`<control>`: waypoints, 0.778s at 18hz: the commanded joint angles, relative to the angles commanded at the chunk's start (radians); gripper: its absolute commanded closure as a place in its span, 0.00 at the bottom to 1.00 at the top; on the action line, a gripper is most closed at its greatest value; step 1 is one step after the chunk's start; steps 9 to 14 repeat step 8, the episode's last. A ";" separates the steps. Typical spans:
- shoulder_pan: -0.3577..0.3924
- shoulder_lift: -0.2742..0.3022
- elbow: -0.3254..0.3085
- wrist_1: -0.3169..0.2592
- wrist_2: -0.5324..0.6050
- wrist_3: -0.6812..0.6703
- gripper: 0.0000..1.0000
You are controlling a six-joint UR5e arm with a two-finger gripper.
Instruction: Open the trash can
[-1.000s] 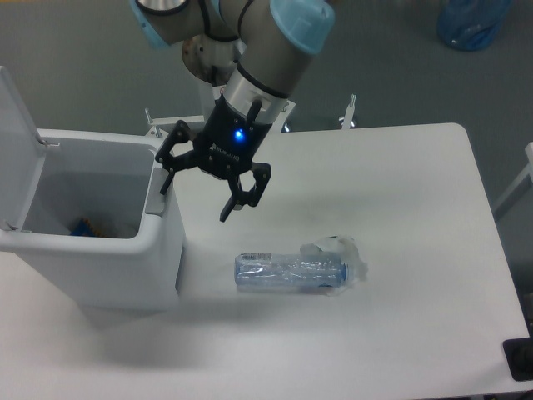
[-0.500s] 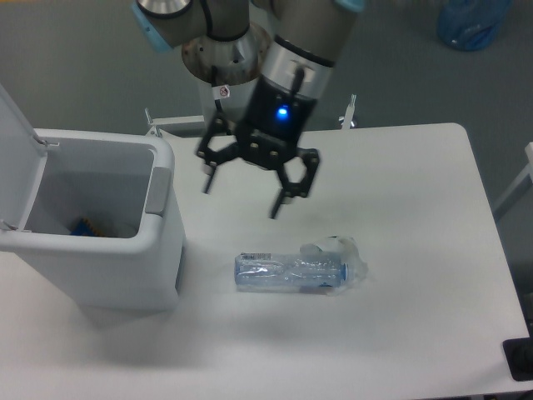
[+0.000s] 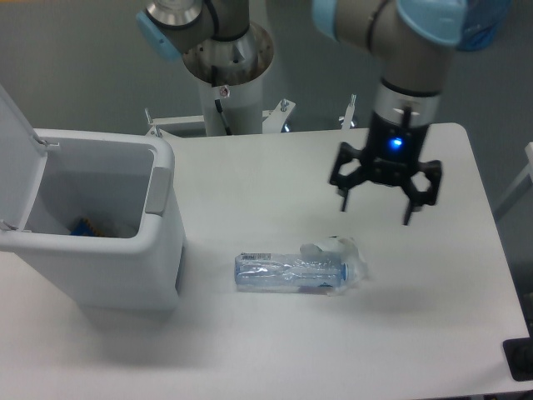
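The trash can (image 3: 100, 258) is a large white boxy bin at the left of the table. Its lid (image 3: 17, 142) stands raised at the far left and the inside shows, with something blue at the bottom. A grey latch tab (image 3: 157, 189) sits on its right rim. My gripper (image 3: 376, 208) hangs open above the right half of the table, far to the right of the can, with nothing between its fingers. It is up and to the right of a crushed clear plastic bottle (image 3: 296, 271) lying on its side.
The arm's base column (image 3: 229, 75) stands behind the table's far edge. A blue bag (image 3: 479, 25) lies on the floor at top right. A dark object (image 3: 520, 358) sits at the table's lower right corner.
The gripper has swung from beside the trash can's right rim across the table to the right side, staying open. Trash can and bottle have not moved.
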 joint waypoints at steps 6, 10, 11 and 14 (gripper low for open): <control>0.011 -0.060 0.009 -0.002 0.220 0.248 0.00; 0.009 -0.063 0.003 0.005 0.215 0.240 0.00; 0.009 -0.063 0.003 0.005 0.215 0.240 0.00; 0.009 -0.063 0.003 0.005 0.215 0.240 0.00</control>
